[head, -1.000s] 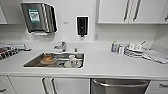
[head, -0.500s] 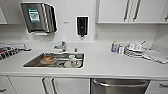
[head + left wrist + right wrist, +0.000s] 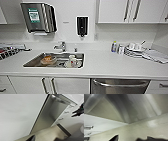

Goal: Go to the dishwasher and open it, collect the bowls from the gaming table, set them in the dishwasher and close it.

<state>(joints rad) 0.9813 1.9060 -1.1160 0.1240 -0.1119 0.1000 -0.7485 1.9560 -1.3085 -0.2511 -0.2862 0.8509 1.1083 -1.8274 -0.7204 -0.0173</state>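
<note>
While the dishwasher sits shut under the white counter, at the lower right of the head view and just right of the white cabinet doors below the sink, the step in hand looks like the first one: getting to it and opening it. Seen from the left wrist, its brushed steel front runs up to the bar handle, door closed, pale floor beneath; the right wrist view looks up along the same steel from close by. I cannot tell how either gripper's jaws stand; neither appears to hold anything. Opening it should call for an arm to reach up to the bar handle and pull out and down, with room left in front for the door to swing. Round about: crockery and an orange dish lie in the sink, a tap behind it, stacked plates and cups on the counter to the right, a towel dispenser and a soap dispenser on the wall. Nothing seems to block the door.
</note>
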